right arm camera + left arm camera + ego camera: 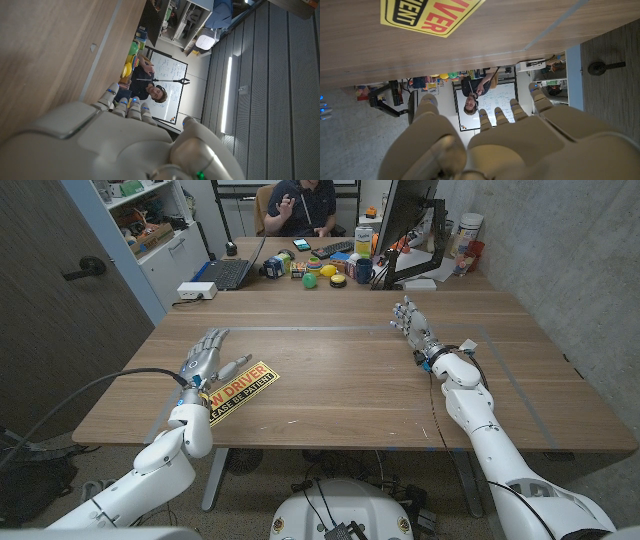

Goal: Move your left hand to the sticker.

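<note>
The sticker (239, 391), a yellow strip with red and black lettering, lies flat on the wooden table (340, 380) and serves as the reference for everything else. The left hand (205, 360) sits just beside the sticker, on the side toward the table's left edge, with its thumb reaching over toward the sticker's upper edge; whether thumb and sticker actually touch cannot be told from the head view. Its fingers (213, 340) are stretched out and a little apart, pointing away from the robot, and it holds nothing. In the left wrist view the palm side of the left hand (505, 142) shows with fingertips (500, 118) extended, and a corner of the sticker (427, 17) shows on the table surface beyond them. The right hand (415, 330) is well apart from the sticker, far across the table toward its right side, fingers extended and loosely spread, also holding nothing; the right wrist view shows the palm side of this hand (115, 142) next to bare wood. Well beyond the sticker, past the table's far edge, a second desk carries a laptop (228, 273), colourful small items and a monitor (405, 220), and a person (300, 205) sits behind it.
</note>
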